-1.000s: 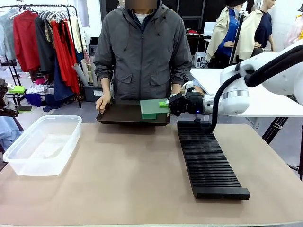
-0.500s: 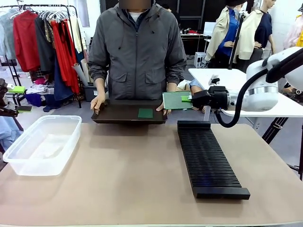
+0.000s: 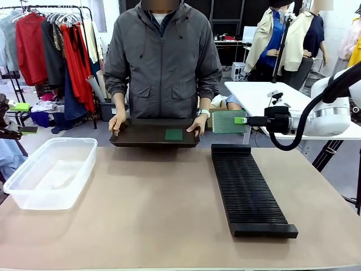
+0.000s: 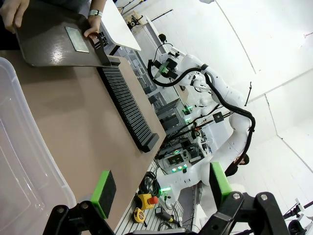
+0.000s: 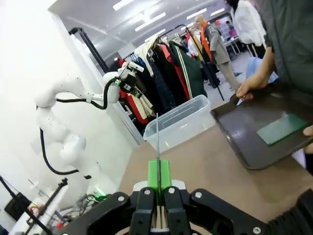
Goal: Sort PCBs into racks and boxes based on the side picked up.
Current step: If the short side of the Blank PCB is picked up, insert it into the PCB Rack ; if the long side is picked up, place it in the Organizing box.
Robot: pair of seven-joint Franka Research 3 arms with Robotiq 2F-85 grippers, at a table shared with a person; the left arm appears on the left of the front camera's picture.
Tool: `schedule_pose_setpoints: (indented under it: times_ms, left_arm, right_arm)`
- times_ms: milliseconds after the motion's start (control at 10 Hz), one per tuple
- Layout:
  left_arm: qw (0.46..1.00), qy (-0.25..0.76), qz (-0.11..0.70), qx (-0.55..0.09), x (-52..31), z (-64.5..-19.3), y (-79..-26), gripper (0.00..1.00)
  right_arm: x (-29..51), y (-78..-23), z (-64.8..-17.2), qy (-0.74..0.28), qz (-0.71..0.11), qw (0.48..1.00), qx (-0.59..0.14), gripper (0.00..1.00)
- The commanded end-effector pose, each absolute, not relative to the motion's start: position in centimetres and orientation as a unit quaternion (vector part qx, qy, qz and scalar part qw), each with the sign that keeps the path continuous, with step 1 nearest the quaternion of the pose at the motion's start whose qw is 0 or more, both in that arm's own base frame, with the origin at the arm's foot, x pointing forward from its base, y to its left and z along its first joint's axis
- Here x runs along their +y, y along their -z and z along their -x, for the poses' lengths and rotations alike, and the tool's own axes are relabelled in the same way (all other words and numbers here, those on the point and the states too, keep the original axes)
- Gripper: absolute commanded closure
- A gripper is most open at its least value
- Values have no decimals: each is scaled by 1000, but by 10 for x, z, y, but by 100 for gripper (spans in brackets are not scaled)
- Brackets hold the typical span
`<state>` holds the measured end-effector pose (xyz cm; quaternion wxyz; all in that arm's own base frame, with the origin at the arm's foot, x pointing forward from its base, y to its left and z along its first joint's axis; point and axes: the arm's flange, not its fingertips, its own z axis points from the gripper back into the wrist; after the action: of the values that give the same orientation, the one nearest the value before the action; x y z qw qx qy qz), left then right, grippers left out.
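Note:
My right gripper is shut on a PCB, held upright in the air above the far end of the black rack, its paler dotted face toward the front camera. In the right wrist view the gripper clamps that PCB, seen edge-on. A second, dark green PCB lies on the dark tray that the person holds with both hands. The clear tub stands at the left. My left gripper hangs open beside the tub, holding nothing.
The tray with its PCB lies right of the tub in the right wrist view. The rack runs along the table's right side. A white table stands behind my right arm. Bare tabletop lies between tub and rack.
My right gripper lifted the PCB off the tray and carried it right, turning it upright over the rack's far end. The person shifted the tray slightly left.

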<state>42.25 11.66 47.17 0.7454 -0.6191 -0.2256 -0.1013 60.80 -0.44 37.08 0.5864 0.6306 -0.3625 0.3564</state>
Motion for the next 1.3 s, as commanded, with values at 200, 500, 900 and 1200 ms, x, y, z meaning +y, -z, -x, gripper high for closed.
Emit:
schedule_pose_setpoints:
  times_ms: [200,500,900,1200]
  left_arm:
    - [745,103,620,-226,117,-422,-473,0]
    - [745,103,620,-226,117,-422,-473,0]
    - [745,103,620,-226,117,-422,-473,0]
    - [745,103,620,-226,117,-422,-473,0]
  right_arm:
    - [-38,-358,-623,-420,-588,563,-402,100]
    - [-44,-333,-630,-433,-580,556,-408,100]
    - [-54,-290,-638,-439,-570,547,-428,100]
    - [-65,-270,-637,-451,-557,529,-454,100]
